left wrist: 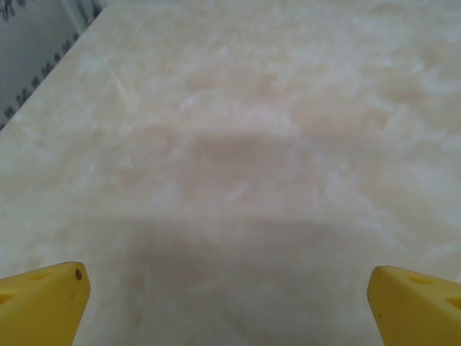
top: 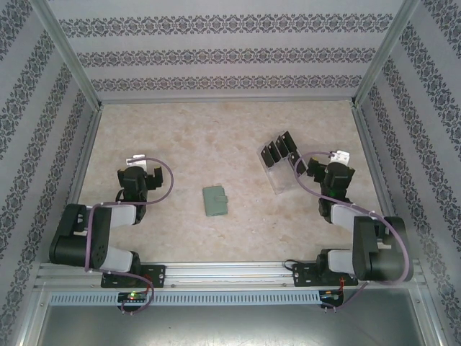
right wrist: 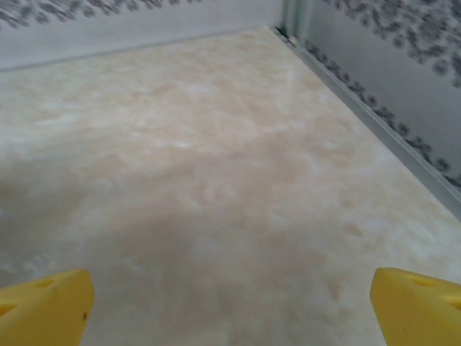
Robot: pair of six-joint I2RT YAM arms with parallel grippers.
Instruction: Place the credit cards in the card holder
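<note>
Yellow fingertips (left wrist: pixel 43 303) of left pincer (left wrist: pixel 227 306) spread wide at both lower corners of left wrist view, jaws apart and empty, nothing under them but bare, marbled beige tabletop (left wrist: pixel 230 144). Much the same on right wrist: right pincer (right wrist: pixel 230 310) fully apart, yellow tips (right wrist: pixel 414 306) at either lower corner, holding nothing, aimed across tabletop toward far corner of patterned wall (right wrist: pixel 403 43).

Seen from above, left arm (top: pixel 94 231) and right arm (top: pixel 367 245) folded low by near edge of table, elbows tucked back beside bases, forearms reaching forward, left pincer (top: pixel 142 162) and right pincer (top: pixel 330 160) both pointed toward far wall and poised low over table.

Card holder (top: pixel 215 200) lying flat and closed on table: small, sage-green, roughly square, slightly turned, with small tab on right edge. Placed between the two pincers, to right of left pincer and a little back toward bases, nearer left pincer than right, well apart from both.

Credit cards (top: pixel 274 151) standing in clear plastic rack (top: pixel 282 179): several thin black rectangles in slanted row, tilted rather than upright. Rack and cards just beside right pincer, on its left, nearest card close to left finger; touching or not, impossible to tell from above. Cards and card holder well apart.
</note>
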